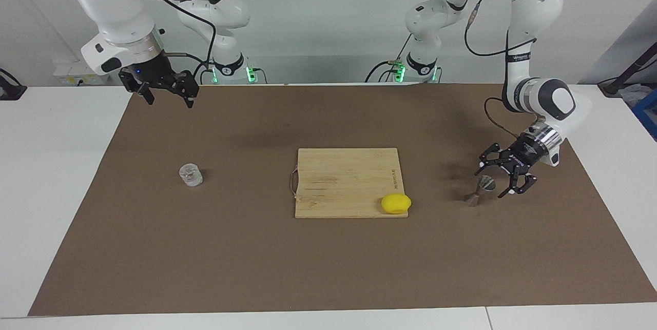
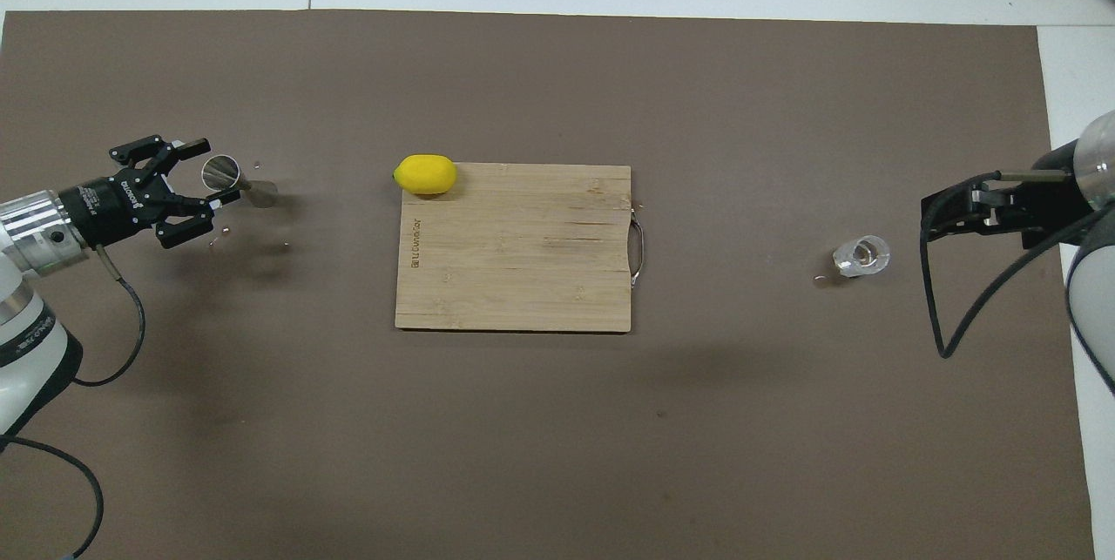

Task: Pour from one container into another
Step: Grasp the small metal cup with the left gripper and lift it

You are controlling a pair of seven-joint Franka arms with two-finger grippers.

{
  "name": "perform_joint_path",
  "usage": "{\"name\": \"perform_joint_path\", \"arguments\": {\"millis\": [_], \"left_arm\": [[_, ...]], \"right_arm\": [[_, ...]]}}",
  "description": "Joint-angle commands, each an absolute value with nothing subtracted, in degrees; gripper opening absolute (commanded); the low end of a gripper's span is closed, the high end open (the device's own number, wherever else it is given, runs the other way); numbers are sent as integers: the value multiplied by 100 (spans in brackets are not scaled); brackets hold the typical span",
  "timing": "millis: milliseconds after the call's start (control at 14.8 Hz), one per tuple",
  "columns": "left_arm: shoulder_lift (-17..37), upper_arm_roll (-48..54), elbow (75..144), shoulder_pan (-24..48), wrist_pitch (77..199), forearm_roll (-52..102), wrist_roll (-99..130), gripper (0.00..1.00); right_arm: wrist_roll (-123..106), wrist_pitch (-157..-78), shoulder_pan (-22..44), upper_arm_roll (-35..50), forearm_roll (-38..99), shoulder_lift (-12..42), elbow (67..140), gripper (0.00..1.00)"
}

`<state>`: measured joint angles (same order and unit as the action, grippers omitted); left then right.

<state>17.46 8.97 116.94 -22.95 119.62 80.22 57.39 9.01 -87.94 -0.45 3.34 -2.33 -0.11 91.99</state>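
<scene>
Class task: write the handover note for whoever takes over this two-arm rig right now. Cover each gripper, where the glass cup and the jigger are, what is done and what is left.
Left gripper: low at the metal jigger, fingers around its upper cone, not clearly gripping; jigger standing on the mat at the left arm's end.
Right gripper: open, empty, waiting in the air over the right side of the mat, at the right arm's end.
Glass cup: upright on the mat at the right arm's end, untouched.
Lemon: on the cutting board corner, not involved.
Done: left arm reached the jigger.
Left: grasp jigger, pick up cup, pour cup into jigger.
</scene>
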Motion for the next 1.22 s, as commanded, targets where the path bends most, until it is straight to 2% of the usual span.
{"name": "perform_joint_path", "arguments": {"millis": [0,68,135,203,608,945,1148], "left_arm": [[1758,879,11751,-2267,12050,8174,5695,56],[1749,879,11760,-2285,12024,8165,5695,42],[1740,870,11760,-2311,11989,8165,5695,18],[1740,870,11760,-2320,11971,8148,5704,0],[1740,896,11391,-2241,11366,8139,5792,0],[1600,1598,10961,-2242,11355,8095,6308,0],[1468,1749,10679,-1690,11793,8103,7126,0]], "right_arm": [[993,-8798,-114,369,-105,-184,9387,99],[993,-8798,-114,360,-105,-176,9378,99],[993,-8798,-114,369,-105,-176,9387,99],[993,-8798,-114,369,-105,-184,9387,99],[976,-8798,-123,360,-114,-176,9378,99],[958,-8798,-123,360,-114,-176,9369,99],[949,-8842,-123,360,-114,-167,9352,99]]}}
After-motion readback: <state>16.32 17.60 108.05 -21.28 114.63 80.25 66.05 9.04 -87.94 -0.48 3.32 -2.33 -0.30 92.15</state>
